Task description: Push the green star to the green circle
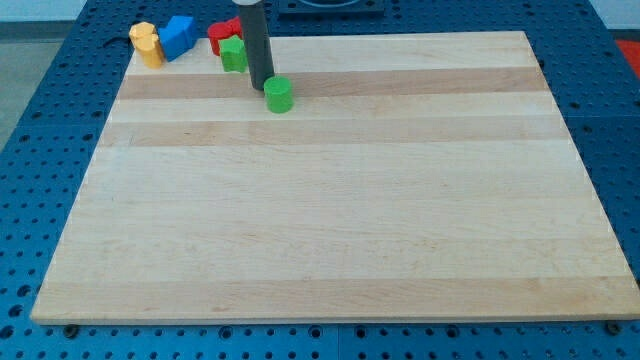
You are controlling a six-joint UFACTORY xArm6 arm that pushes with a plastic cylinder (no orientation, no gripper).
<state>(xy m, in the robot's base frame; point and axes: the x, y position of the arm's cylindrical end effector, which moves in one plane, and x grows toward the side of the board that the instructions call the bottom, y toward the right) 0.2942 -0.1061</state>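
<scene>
Two green blocks, two red, two blue, two yellow.

— Any writing, labels, brand marks or numbers you can read anywhere?

— None. The wooden board is bare grain with nothing printed on it.

— And the blocks at about eleven o'clock on the board?

— Plain colour only: the yellow blocks, the blue blocks, the red blocks, the green star and the green circle carry no letters or numbers.

— The dark rod?

— No mark on it down to my tip.

— The blue perforated table around the board?

— Only holes, no signs.
</scene>
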